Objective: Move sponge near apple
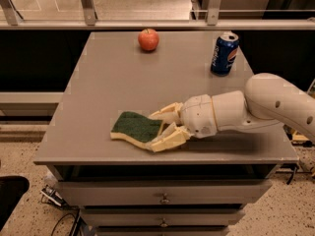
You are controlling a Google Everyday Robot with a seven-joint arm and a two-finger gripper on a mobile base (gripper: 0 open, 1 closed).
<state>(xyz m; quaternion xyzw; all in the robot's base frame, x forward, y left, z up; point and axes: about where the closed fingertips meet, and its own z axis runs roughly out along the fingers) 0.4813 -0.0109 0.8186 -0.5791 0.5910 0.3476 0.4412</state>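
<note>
The sponge (136, 127), dark green on top with pale yellow foam below, lies near the front edge of the grey table (98, 82). My gripper (165, 128) reaches in from the right, and its two cream fingers (168, 112) are closed on the sponge's right end, one at the far side and one at the near side. The sponge's right end is slightly raised and its left end is on the table. The red-orange apple (148, 39) sits at the far edge of the table, well beyond the sponge and apart from it.
A blue soda can (224, 53) stands upright at the back right, behind my white arm (275, 102). Drawers (162, 198) sit under the table front. A metal railing (147, 23) runs behind the table.
</note>
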